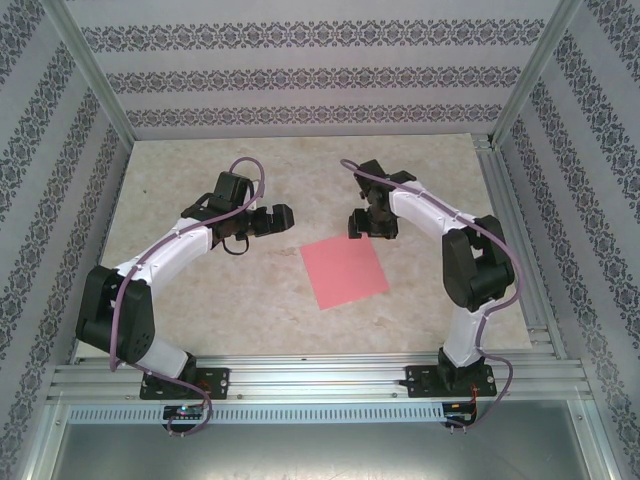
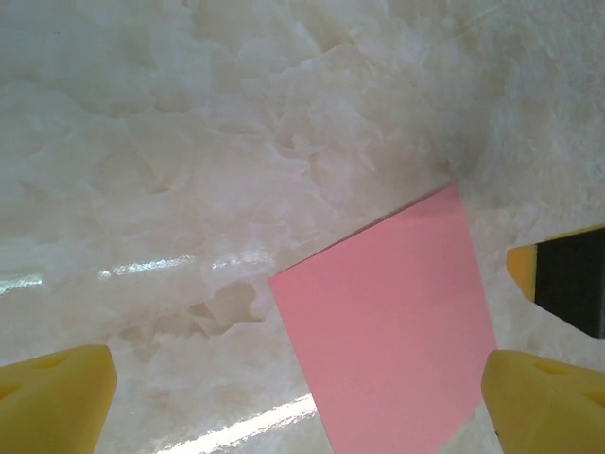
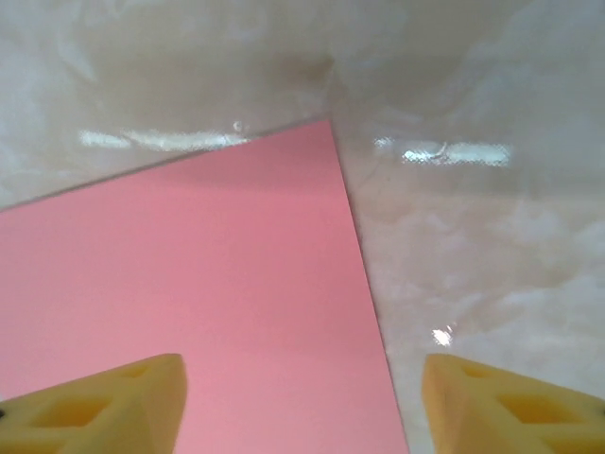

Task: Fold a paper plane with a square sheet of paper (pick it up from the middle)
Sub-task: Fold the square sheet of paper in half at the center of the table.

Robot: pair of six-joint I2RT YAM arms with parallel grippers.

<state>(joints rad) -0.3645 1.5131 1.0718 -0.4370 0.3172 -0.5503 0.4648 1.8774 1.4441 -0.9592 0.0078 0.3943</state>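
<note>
The square sheet of paper [image 1: 345, 272] is plain pink-red and lies flat and uncreased on the table's middle, turned slightly. My left gripper [image 1: 281, 220] hovers open just left of the sheet's far corner. In the left wrist view its yellow fingertips [image 2: 55, 399] stand wide apart, with the sheet [image 2: 388, 326] below and to the right. My right gripper [image 1: 372, 228] hangs open over the sheet's far edge. In the right wrist view the gripper [image 3: 302, 407] straddles the sheet's [image 3: 189, 284] right edge, one pad [image 3: 104, 402] over the paper and the other over bare table. Nothing is held.
The tabletop [image 1: 200, 290] is glossy pale marble pattern. Aluminium rails run along the near edge [image 1: 320, 378] and the right side [image 1: 515, 240]. Patterned walls enclose the back and both sides. A yellow-and-black finger [image 2: 567, 284] of the other gripper shows at the left wrist view's right edge.
</note>
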